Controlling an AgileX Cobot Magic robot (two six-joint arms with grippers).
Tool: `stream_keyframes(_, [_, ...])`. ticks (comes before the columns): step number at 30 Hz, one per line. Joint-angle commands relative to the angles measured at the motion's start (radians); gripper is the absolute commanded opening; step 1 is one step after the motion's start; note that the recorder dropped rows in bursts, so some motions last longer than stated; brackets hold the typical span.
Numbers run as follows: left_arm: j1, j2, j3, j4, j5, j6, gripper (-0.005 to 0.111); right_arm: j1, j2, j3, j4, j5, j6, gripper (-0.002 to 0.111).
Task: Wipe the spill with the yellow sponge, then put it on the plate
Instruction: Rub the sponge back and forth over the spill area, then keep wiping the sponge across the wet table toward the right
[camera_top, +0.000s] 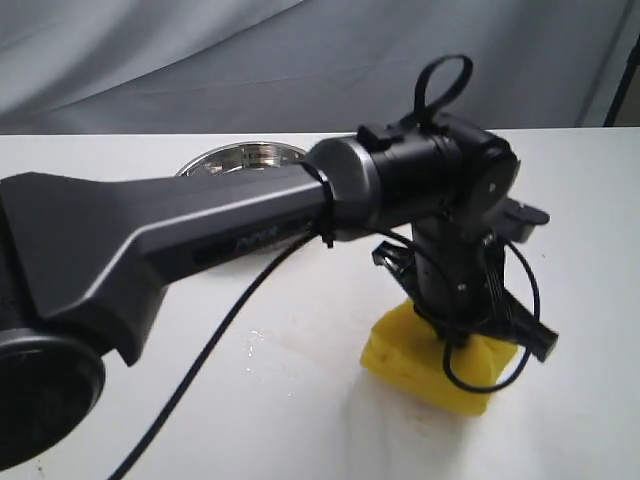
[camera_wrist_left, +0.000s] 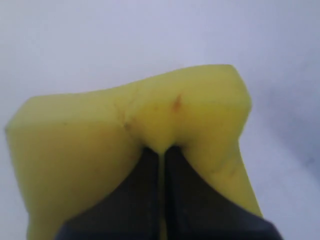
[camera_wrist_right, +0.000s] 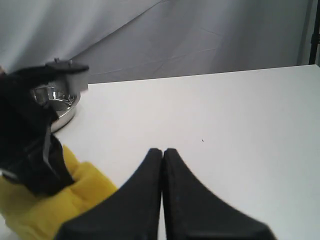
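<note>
Left gripper (camera_wrist_left: 161, 152) is closed on the yellow sponge (camera_wrist_left: 75, 150), and the foam is pinched so hard between the two dark fingers that a crease is pressed into its upper face. In the exterior view the sponge (camera_top: 400, 352) is held down on the white table (camera_top: 580, 200), right of centre and well apart from the plate (camera_top: 245, 157) at the far edge. The right gripper (camera_wrist_right: 162, 152) is shut with nothing between its jaws and is not touching the sponge. The spill cannot be made out. It is judged to lie under or just beside the block, and only a faint wet trace (camera_top: 255, 342) is seen on the table to the left. A small amber mark (camera_wrist_left: 176, 102) is visible on the foam.

For the wipe to be done well, the block should be held flat, pressed lightly and drawn across the wet patch in one straight stroke rather than dabbed. The grip should not be loosened until the sponge is lifted clear and carried over the plate's rim.
</note>
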Motion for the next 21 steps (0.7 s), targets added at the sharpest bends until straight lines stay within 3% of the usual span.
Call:
stream_keyframes(1, [0.072,-0.076,-0.055,0.077,0.002,-0.064,0.000,0.000,-0.005,0.004,0.003,-0.015,0.004,0.000])
stream_keyframes(8, [0.169,-0.092,-0.043,0.102,0.102,-0.094,0.000,0.000,-0.005,0.004,0.003,-0.015,0.004,0.000])
stream_keyframes(14, [0.151,-0.076,0.115,0.092,0.102,-0.094,0.000,0.000,-0.005,0.004,0.003,-0.015,0.004,0.000])
stream_keyframes(21, [0.085,-0.072,0.328,-0.020,-0.111,-0.092,0.000,0.000,-0.005,0.004,0.003,-0.015,0.004,0.000])
